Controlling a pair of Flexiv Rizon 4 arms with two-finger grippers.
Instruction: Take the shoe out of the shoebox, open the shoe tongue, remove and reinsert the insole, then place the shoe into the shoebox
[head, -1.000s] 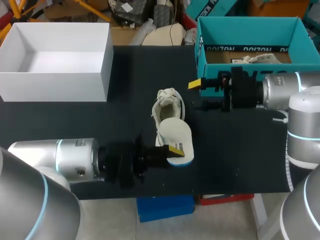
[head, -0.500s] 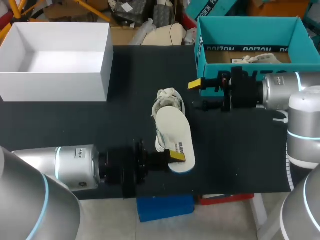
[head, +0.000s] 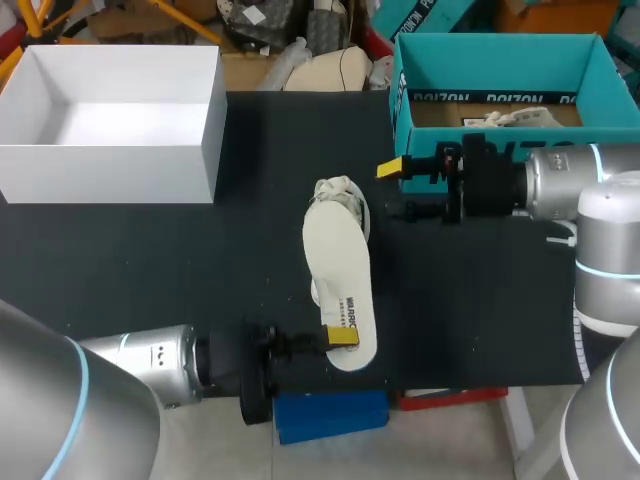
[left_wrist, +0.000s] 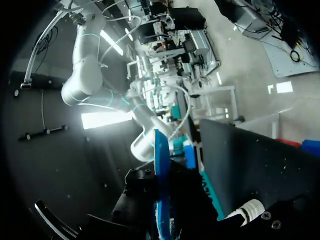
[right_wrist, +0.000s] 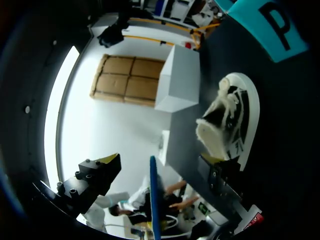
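A white shoe (head: 342, 197) lies on the black table (head: 200, 260), its opening turned toward the near edge. A cream insole (head: 335, 260) with a blue rim stretches from the shoe's opening to the table's front edge. My left gripper (head: 343, 338) is shut on its near end. In the left wrist view the insole (left_wrist: 161, 165) stands edge-on between the fingers of that gripper (left_wrist: 162, 200). My right gripper (head: 398, 188) hangs open just right of the shoe with nothing in it. In the right wrist view the shoe (right_wrist: 227, 117) lies ahead of the right gripper (right_wrist: 161, 161).
The teal shoebox (head: 500, 48) stands open at the back right, just behind my right gripper, with paper inside. A white open box (head: 205, 120) stands at the back left. The teal shoebox's wall (right_wrist: 265, 25) and the white box (right_wrist: 180, 80) flank the shoe.
My left arm has come down a little and turned, still holding the insole's near end in the air. The right arm has not moved.
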